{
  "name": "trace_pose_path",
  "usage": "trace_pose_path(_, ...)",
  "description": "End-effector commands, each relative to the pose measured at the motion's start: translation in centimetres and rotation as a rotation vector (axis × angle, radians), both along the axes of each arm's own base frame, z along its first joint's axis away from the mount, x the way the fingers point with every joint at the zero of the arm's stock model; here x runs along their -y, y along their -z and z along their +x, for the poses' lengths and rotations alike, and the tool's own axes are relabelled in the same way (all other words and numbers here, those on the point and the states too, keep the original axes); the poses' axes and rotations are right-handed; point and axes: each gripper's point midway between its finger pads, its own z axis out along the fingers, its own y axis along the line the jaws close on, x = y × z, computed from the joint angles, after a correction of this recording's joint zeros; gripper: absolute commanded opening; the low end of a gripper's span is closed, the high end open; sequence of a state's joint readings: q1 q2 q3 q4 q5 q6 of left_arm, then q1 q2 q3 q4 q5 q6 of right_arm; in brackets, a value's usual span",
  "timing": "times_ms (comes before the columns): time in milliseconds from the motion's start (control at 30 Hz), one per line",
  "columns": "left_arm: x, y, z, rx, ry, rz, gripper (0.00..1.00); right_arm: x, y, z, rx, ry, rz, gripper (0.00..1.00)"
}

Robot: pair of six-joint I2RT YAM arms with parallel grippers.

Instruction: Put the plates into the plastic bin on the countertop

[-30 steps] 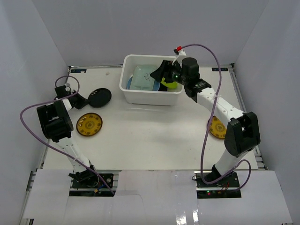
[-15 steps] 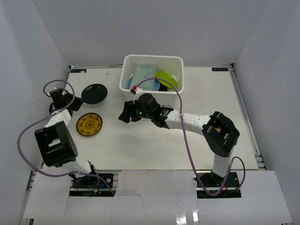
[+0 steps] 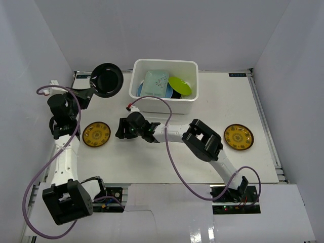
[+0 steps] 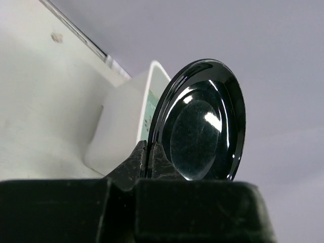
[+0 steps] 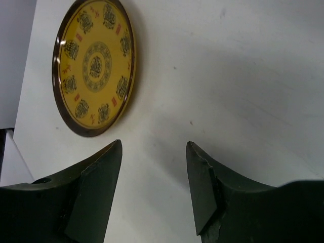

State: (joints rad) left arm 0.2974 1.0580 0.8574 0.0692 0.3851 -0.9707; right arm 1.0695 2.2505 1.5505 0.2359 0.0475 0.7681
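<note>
My left gripper (image 3: 91, 93) is shut on the rim of a glossy black plate (image 3: 106, 80) and holds it tilted in the air, left of the white plastic bin (image 3: 143, 104). The left wrist view shows the fingers (image 4: 147, 154) pinching the plate (image 4: 202, 126), with the bin (image 4: 124, 121) behind. The bin holds a pale-green rectangle (image 3: 154, 81), a lime green plate (image 3: 179, 85), a light blue plate (image 3: 139, 91) and a black one (image 3: 173, 94). My right gripper (image 3: 119, 129) is open and empty, low over the countertop beside a patterned yellow plate (image 3: 96, 134), which also shows in the right wrist view (image 5: 95, 66). The woven tan plate is out of view.
A second patterned yellow plate (image 3: 238, 136) lies on the right of the countertop (image 3: 167, 152). My right arm stretches across the table in front of the bin. Pale grey walls enclose the table on three sides.
The left gripper has lifted the black plate off the table, up and toward the bin. The right arm has swung from the bin down and left to the left yellow plate.
</note>
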Motion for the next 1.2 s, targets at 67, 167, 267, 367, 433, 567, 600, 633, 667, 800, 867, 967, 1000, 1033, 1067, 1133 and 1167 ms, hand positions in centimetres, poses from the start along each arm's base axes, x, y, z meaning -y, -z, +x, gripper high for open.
trace_pose_path(67,5.3,-1.3,-0.2,0.014,0.173,-0.035,0.00,-4.2,-0.9,1.4,-0.040,0.035,0.086,0.60)
trace_pose_path(167,6.8,-1.9,-0.1,0.026,0.217,-0.022,0.00,-5.7,0.4,1.8,-0.095,0.058,0.103,0.59)
trace_pose_path(267,8.3,-2.1,0.1,0.026,0.271,-0.025,0.00,-6.9,1.6,2.4,-0.118,0.082,0.119,0.57)
trace_pose_path(367,9.2,-2.5,0.2,0.034,0.294,-0.021,0.00,-7.6,2.9,2.6,-0.159,0.102,0.133,0.49)
trace_pose_path(433,9.3,-2.9,0.3,0.045,0.296,-0.007,0.00,-7.9,2.9,2.5,-0.179,0.102,0.159,0.27)
trace_pose_path(567,9.4,-3.5,0.7,0.052,0.296,0.014,0.00,-5.6,2.5,1.4,-0.176,0.114,0.174,0.08)
trace_pose_path(600,9.4,-3.4,1.0,0.048,0.295,0.014,0.00,-4.8,1.9,1.0,-0.155,0.109,0.184,0.08)
trace_pose_path(633,9.4,-3.9,1.2,0.059,0.293,0.020,0.00,-4.5,-3.1,1.0,-0.095,0.097,0.275,0.08)
trace_pose_path(667,9.5,-4.1,1.5,0.062,0.293,0.025,0.00,-3.4,-4.0,0.9,-0.068,0.106,0.275,0.08)
trace_pose_path(800,11.6,-4.8,3.1,0.055,0.302,0.081,0.00,4.2,-5.5,-1.3,0.053,0.098,0.198,0.08)
trace_pose_path(867,12.4,-4.4,4.7,0.027,0.304,0.127,0.00,7.3,-10.2,-1.6,0.126,0.074,0.243,0.08)
trace_pose_path(967,13.8,-3.3,7.5,-0.009,0.298,0.189,0.00,13.7,-12.3,-2.2,0.179,0.068,0.238,0.08)
trace_pose_path(1000,14.6,-2.8,8.0,-0.026,0.308,0.206,0.00,15.3,-12.8,-2.2,0.195,0.080,0.228,0.08)
trace_pose_path(1033,14.8,-2.3,8.8,-0.042,0.294,0.224,0.00,18.3,-14.8,-1.8,0.234,0.119,0.245,0.08)
trace_pose_path(1067,15.2,-1.5,10.2,-0.060,0.295,0.251,0.00,19.8,-15.6,-1.6,0.278,0.128,0.227,0.08)
trace_pose_path(1133,16.6,-0.3,11.3,-0.089,0.303,0.277,0.00,23.9,-18.1,-0.6,0.333,0.193,0.210,0.08)
trace_pose_path(1167,17.3,0.7,12.4,-0.115,0.313,0.299,0.00,25.0,-19.1,-0.6,0.344,0.174,0.223,0.08)
